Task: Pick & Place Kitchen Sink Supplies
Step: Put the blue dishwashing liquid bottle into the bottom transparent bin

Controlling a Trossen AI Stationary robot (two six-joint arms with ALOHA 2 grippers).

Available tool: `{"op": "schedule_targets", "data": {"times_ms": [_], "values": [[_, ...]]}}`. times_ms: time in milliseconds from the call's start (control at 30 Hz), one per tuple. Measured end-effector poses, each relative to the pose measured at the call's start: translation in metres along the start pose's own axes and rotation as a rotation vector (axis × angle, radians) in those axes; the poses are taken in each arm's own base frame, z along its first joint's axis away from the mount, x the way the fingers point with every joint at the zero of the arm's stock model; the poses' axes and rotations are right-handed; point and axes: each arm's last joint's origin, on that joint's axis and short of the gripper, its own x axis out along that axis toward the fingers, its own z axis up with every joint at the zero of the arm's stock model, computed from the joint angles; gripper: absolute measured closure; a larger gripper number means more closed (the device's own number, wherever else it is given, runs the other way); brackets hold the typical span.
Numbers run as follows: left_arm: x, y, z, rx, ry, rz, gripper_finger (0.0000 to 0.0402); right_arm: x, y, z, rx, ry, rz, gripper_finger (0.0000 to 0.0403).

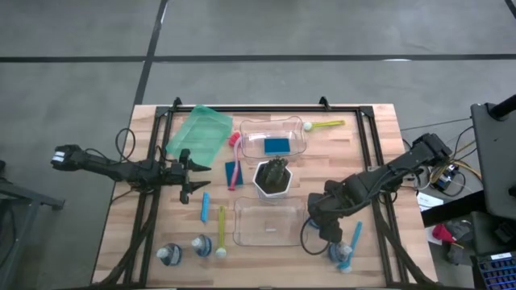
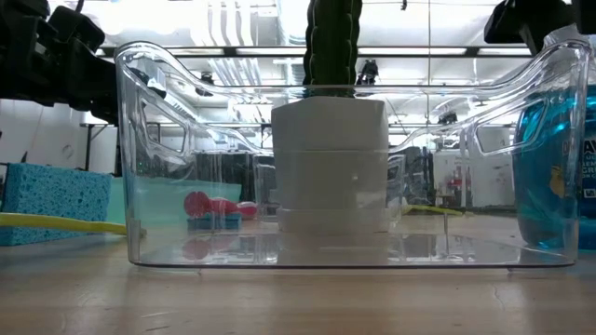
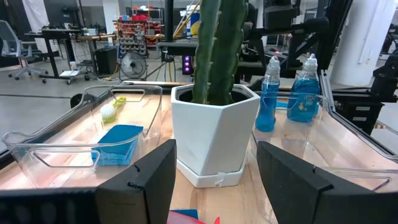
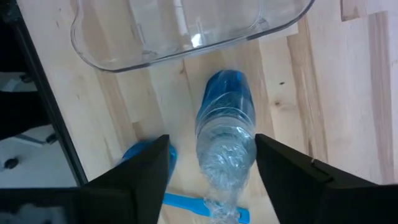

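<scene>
Right gripper (image 4: pixel 211 165) hovers over a clear bottle (image 4: pixel 225 134) on the desk (image 4: pixel 329 93), fingers (image 4: pixel 146 171) apart, straddling it; left gripper (image 1: pixel 187 173) waits, fingers spread.

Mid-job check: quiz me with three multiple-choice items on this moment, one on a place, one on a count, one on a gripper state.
1. Where is the sponge?
A. in the far bin
B. on the green tray
C. under the pot

2. How many bottles stand at the table's near left?
A. one
B. two
C. four

3. The right gripper is:
A. shut on a brush
B. open over a bottle
C. out of view

Key: 1 A, it lies inside the far bin. 2 B, two bottles. 3 B, its fingers straddle the bottle without touching.
</scene>
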Motion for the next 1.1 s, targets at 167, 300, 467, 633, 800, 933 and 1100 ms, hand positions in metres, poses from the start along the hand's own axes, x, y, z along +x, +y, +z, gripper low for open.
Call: {"op": "schedule_targets", "data": {"times_ms": [167, 300, 467, 633, 800, 933, 1100], "values": [[0.000, 0.000, 0.000, 0.000, 0.001, 0.000, 0.0184, 0.000, 0.000, 0.000, -0.001, 0.000, 0.000, 0.0217], [0.000, 0.000, 0.000, 0.000, 0.000, 0.000, 0.0184, 0.000, 0.000, 0.000, -0.001, 0.000, 0.000, 0.0253], [0.000, 0.000, 0.000, 0.000, 0.001, 0.000, 0.0184, -0.001, 0.000, 0.000, -0.003, -0.003, 0.004, 0.0289], [0.000, 0.000, 0.000, 0.000, 0.000, 0.000, 0.0184, -0.002, -0.001, -0.001, 0.000, 0.002, 0.002, 0.0289], [0.000, 0.000, 0.000, 0.000, 0.001, 0.000, 0.0184, -0.010, -0.003, -0.004, 0.002, 0.014, -0.020, 0.0291], [0.000, 0.000, 0.000, 0.000, 0.000, 0.000, 0.0184, -0.018, -0.004, -0.005, 0.002, 0.015, -0.022, 0.0296], [0.000, 0.000, 0.000, 0.001, 0.001, 0.000, 0.0184, -0.032, -0.005, -0.005, 0.011, 0.000, 0.008, 0.0304]]}}
